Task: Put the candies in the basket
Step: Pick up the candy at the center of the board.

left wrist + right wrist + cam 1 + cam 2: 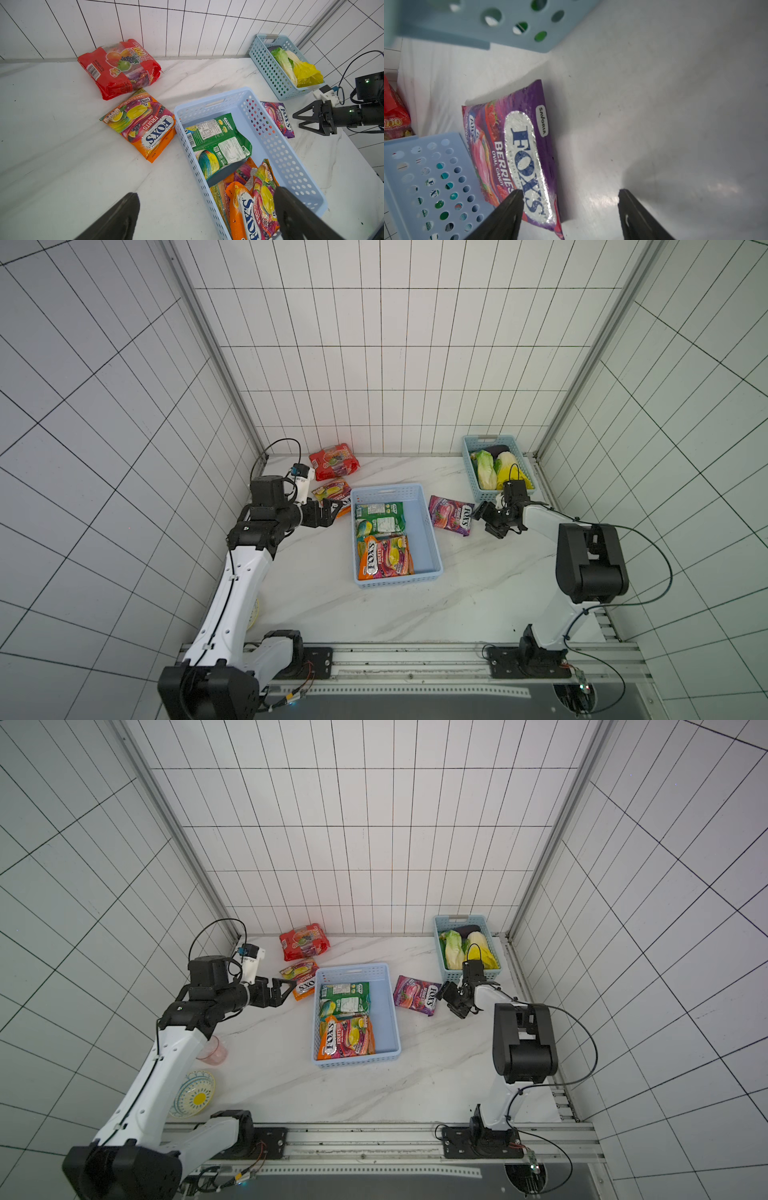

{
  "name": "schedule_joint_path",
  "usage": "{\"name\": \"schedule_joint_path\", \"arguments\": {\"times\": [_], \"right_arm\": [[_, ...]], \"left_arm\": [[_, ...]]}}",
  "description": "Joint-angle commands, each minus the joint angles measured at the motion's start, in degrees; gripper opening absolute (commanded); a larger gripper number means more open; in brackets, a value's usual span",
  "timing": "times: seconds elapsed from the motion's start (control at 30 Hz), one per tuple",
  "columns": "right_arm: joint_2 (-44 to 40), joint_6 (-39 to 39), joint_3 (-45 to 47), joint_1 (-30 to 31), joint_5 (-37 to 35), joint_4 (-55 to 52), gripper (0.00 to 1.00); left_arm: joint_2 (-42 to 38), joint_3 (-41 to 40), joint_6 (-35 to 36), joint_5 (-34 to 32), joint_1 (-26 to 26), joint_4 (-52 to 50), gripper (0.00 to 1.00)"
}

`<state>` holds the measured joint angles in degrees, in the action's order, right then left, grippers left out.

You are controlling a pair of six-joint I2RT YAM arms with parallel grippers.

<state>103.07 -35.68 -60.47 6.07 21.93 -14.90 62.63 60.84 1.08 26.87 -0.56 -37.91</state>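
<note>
The marble table [478, 593] is carrying everything. The basket [419, 539], pale blue and shallow, is sitting at the table's middle and holding at least three of the candies. A green bag [379, 519] is lying label-side up toward its far end, and an orange bag [385, 558] is lying toward its near end. The smaller basket [471, 472] is standing at the far right corner, holding leafy vegetables [486, 470].

Three candies are lying on the table outside the basket. The red bag [334, 461] is sitting by the far wall. A second orange bag [141, 124] is resting just beside the basket's far left corner. The purple bag [451, 514] is lying just right of the basket.

My left gripper [291, 992] is hovering by the second orange bag, jaws standing wide and holding nothing. My right gripper [570, 190] is reaching at the purple bag with its jaws apart. One of my fingers [508, 212] is overlapping the bag's end and the other is standing over bare table. I cannot tell whether either is touching the bag.
</note>
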Motion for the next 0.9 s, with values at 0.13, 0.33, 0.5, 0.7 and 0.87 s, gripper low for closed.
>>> {"name": "schedule_joint_path", "arguments": {"times": [0.13, 0.33, 0.5, 0.7, 0.87], "right_arm": [[4.27, -0.97, -2.35, 2.26, 3.59, 2.79, 0.64], [5.87, -1.08, -4.11, 2.9, 4.32, 3.46, 0.4], [1.64, 0.05, -5.47, 2.97, 4.18, 1.41, 0.03], [-6.54, 2.28, -9.85, 4.32, 3.07, -4.28, 0.0], [-11.34, 2.77, -14.87, 7.05, 3.38, -7.44, 0.0]], "left_arm": [[0.03, 0.59, 0.67, -0.09, -0.1, 0.59, 0.98], [-0.57, 0.25, 0.85, -0.54, -0.23, 0.65, 0.98], [-0.38, 0.74, 0.76, -0.7, -0.23, 0.34, 0.98], [-0.77, 0.54, 0.96, -1.09, -0.31, 0.46, 0.98], [-1.02, -0.15, 1.06, -1.09, -0.31, 0.99, 0.98]]}}
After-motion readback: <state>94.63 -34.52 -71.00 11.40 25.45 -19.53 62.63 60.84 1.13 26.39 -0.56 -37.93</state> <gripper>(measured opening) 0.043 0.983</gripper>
